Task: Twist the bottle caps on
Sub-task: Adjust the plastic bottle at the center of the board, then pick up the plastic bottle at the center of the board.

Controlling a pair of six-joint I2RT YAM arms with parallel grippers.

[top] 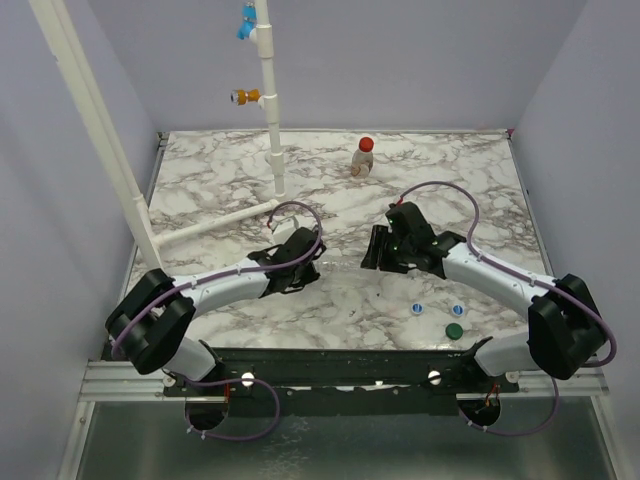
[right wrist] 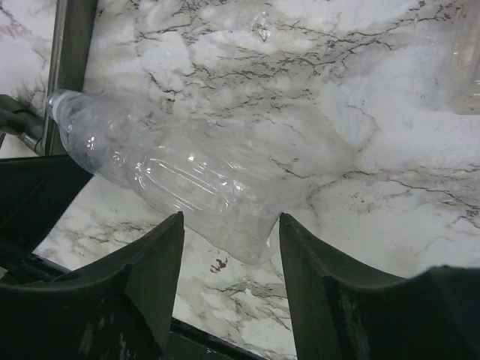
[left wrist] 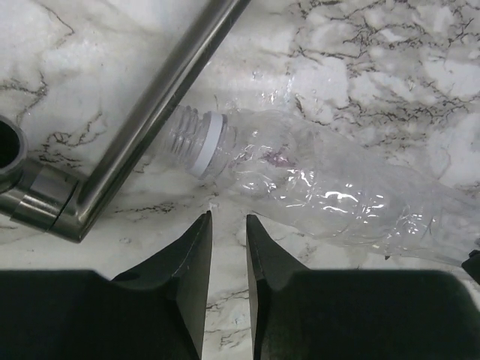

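Observation:
A clear capless bottle [left wrist: 322, 184] lies on its side on the marble. Its threaded neck [left wrist: 187, 135] points at a grey pipe. My left gripper [left wrist: 229, 220] is shut just short of the bottle's shoulder, with only bare marble in the narrow slit between its fingers. My right gripper [right wrist: 231, 219] is open, and the bottle's bottom end [right wrist: 244, 232] lies between its fingertips. In the top view the left gripper [top: 300, 268] and right gripper [top: 372, 252] face each other mid-table. Two white-and-blue caps [top: 417, 309] [top: 457, 310] and a green cap [top: 454, 330] lie near the right arm.
A red-capped bottle [top: 363, 158] stands at the back. A white upright pipe [top: 270, 110] carries blue and orange fittings. Another pipe [top: 210, 224] lies diagonally at the left, close to the bottle's neck [left wrist: 150, 120]. A clear object [right wrist: 469, 60] shows at the right wrist view's edge.

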